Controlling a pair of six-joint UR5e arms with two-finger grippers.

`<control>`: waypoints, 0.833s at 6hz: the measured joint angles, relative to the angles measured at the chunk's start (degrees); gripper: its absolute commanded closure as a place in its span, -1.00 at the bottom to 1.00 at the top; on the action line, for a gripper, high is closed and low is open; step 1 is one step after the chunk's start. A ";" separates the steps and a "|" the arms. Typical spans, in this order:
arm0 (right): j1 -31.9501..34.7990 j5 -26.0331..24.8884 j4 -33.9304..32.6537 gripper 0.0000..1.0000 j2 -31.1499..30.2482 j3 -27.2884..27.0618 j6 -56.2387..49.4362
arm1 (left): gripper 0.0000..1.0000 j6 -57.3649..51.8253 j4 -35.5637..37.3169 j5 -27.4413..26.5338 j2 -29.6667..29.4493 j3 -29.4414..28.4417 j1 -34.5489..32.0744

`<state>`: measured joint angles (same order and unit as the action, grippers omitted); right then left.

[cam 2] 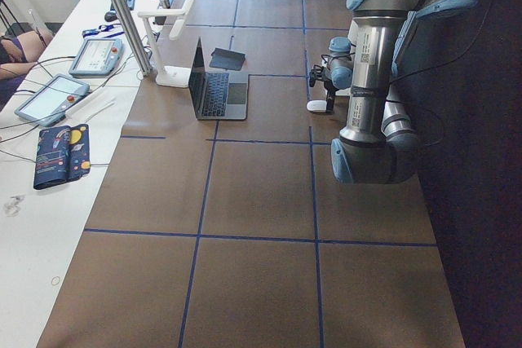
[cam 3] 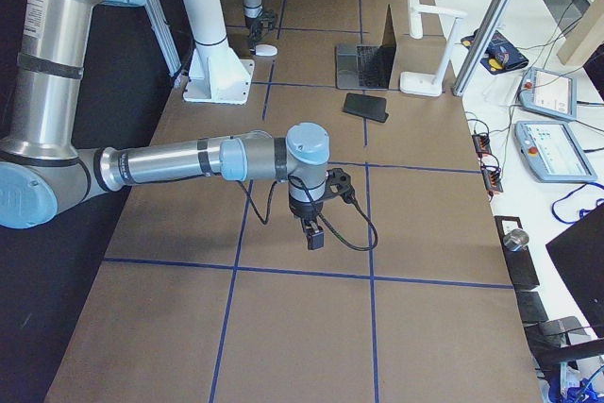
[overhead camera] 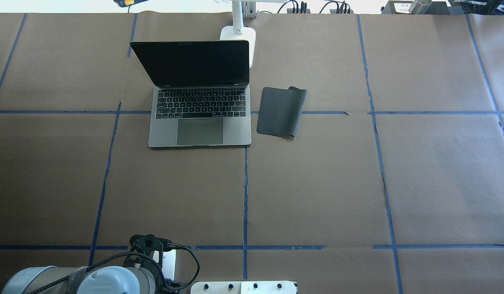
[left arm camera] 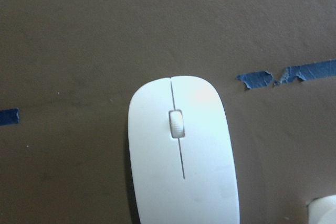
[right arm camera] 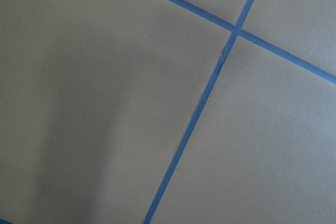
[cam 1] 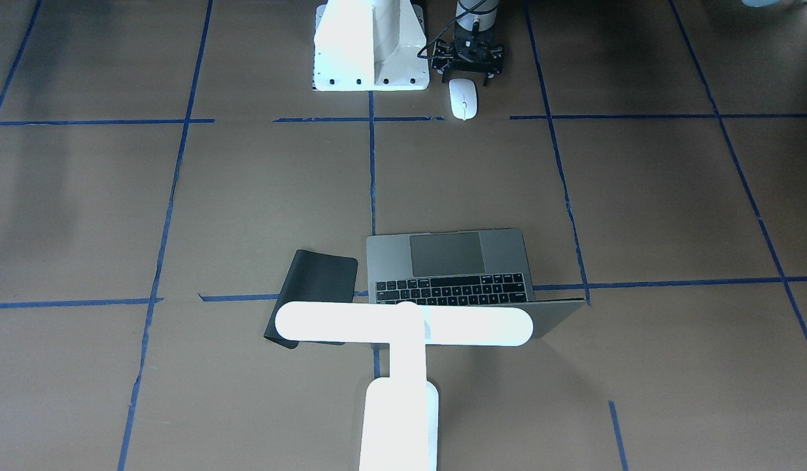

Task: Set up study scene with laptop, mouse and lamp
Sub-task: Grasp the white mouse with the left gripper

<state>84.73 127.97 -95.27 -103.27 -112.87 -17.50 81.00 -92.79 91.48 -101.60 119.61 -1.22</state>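
Note:
The white mouse (cam 1: 463,99) lies on the brown table right by the robot's base, and fills the left wrist view (left arm camera: 181,150). My left gripper (cam 1: 467,78) hangs just behind and above it, fingers spread, holding nothing. The grey laptop (overhead camera: 201,122) stands open at the far middle of the table, screen dark. The white T-shaped lamp (cam 1: 403,325) stands behind the laptop's screen, with its base (overhead camera: 237,34) at the far edge. My right gripper (cam 3: 313,236) hovers high over bare table. It shows only in the right side view, empty, so I cannot tell whether it is open or closed.
A flat black pad (overhead camera: 280,111) lies beside the laptop, one corner curled up. The white bolted pedestal (cam 1: 371,46) stands next to the mouse. Blue tape lines (right arm camera: 199,108) cross the brown paper. Tablets and cables lie on the side bench (cam 3: 557,129).

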 measured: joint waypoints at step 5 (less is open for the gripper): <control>0.00 0.00 -0.08 -1.00 0.07 0.07 0.19 | -0.02 -0.13 -2.85 -0.25 -0.69 -2.17 -0.17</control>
<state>84.73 127.97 -95.35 -103.20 -112.80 -17.31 80.87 -95.64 91.23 -102.29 117.44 -1.39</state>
